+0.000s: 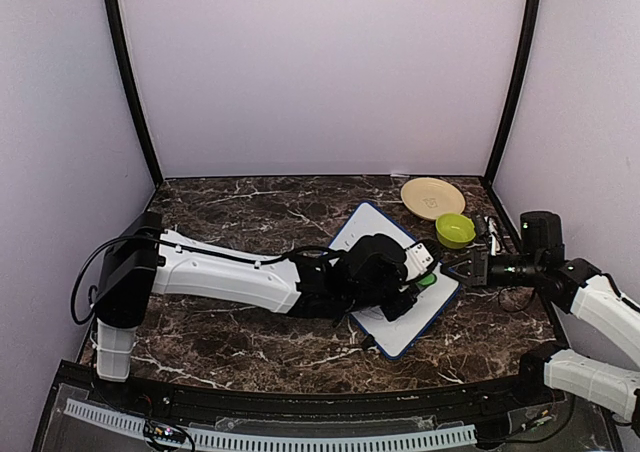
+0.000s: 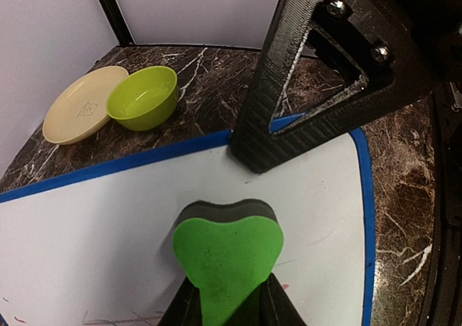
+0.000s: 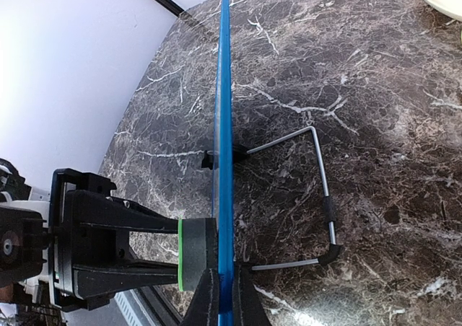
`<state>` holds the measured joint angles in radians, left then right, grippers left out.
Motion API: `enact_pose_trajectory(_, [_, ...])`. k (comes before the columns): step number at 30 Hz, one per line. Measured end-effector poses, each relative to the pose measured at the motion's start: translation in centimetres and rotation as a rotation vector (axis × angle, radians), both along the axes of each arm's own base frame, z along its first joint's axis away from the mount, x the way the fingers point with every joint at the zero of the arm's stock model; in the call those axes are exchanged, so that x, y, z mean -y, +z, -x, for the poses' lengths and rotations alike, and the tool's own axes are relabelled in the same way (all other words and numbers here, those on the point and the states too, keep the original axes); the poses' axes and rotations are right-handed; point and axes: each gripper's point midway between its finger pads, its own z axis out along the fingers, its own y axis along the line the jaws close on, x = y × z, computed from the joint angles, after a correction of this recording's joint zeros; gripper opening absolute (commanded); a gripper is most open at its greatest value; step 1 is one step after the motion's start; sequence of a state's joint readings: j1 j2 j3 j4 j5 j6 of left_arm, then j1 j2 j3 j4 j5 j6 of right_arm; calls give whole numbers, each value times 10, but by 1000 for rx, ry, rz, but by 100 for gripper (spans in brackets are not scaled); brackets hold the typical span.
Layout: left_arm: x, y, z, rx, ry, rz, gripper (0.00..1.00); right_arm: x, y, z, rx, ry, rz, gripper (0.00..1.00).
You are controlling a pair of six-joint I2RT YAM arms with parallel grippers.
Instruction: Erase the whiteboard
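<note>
Blue-framed white whiteboard (image 2: 86,232), green eraser (image 2: 227,257), lime bowl (image 2: 143,97), tan plate (image 2: 76,117), brown white-veined marble table (image 1: 230,212)

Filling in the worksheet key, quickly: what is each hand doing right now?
Left hand: closed on the green eraser.
Right hand: closed on the whiteboard, at its blue edge.

The left arm (image 1: 230,272) lay stretched low and nearly level toward the right arm (image 1: 600,307), wrist pitched downward. The left gripper (image 1: 424,280) pinched the green eraser (image 2: 227,257) between its fingers (image 2: 189,308). The right arm reached inward, forearm level. The right gripper (image 1: 462,269) was clamped on the blue edge of the whiteboard (image 3: 224,124), one finger (image 3: 204,301) on each face.
</note>
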<state>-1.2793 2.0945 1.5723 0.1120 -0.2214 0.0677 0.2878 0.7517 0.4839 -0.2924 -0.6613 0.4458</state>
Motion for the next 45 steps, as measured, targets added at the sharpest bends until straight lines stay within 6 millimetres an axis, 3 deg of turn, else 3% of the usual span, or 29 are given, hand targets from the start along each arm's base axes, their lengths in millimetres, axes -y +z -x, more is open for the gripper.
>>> enact_pose_trajectory(9, [6,-5,19,36,-60,-38,0,0,0,0,0,0,0,0])
enact_pose_trajectory(18, [5,-7,19,50,-63,-51,0,0,0,0,0,0,0,0])
enact_pose_trajectory(24, [-6,-11,2,-4,-14,-28,0,0,0,-1,4,-2,4,0])
enact_pose_trajectory(32, [-48,-11,-58,-35,145,-21,0,1,-1,-1,4,-7,6,0])
enact_pose_trajectory(35, [-54,-11,-66,-32,171,-21,0,1,-1,-1,2,-8,5,0])
enact_pose_trajectory(41, [-44,-10,-48,5,135,-34,0,1,0,-1,3,-6,3,0])
enact_pose_trajectory(45, [-24,-15,-12,14,48,-35,0,1,0,-1,3,-6,4,0])
